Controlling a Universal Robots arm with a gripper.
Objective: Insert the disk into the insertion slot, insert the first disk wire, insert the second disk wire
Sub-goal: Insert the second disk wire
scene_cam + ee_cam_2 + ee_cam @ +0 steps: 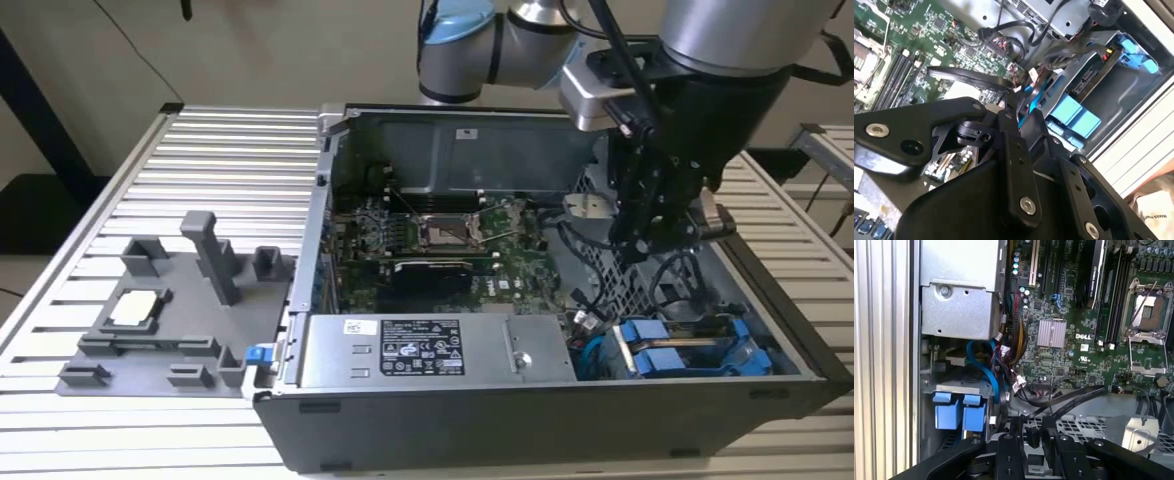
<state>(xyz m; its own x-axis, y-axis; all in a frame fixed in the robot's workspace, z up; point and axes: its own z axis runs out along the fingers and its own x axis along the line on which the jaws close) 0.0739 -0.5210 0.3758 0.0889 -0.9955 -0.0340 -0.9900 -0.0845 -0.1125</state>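
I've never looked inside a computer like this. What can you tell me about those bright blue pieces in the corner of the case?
The blue carriers are glossy plastic frames seated side by side in the grey metal drive bay, at the case's front corner on the exterior view's right. In the first wrist view their squared tabs stand out from the bay. Cables run close by; the gripper hangs above, apart.

I see a ribbed aluminium worktop (147,190) made of long parallel slats, pale and evenly lit. Behind the worktop rises a plain beige wall (280,50). A thin dark cable (134,45) hangs down across that wall, beyond the worktop's far edge. Past the worktop's corner on the exterior view's left, a dark upright post (34,110) stands beside a shadowed patch of floor (40,215).
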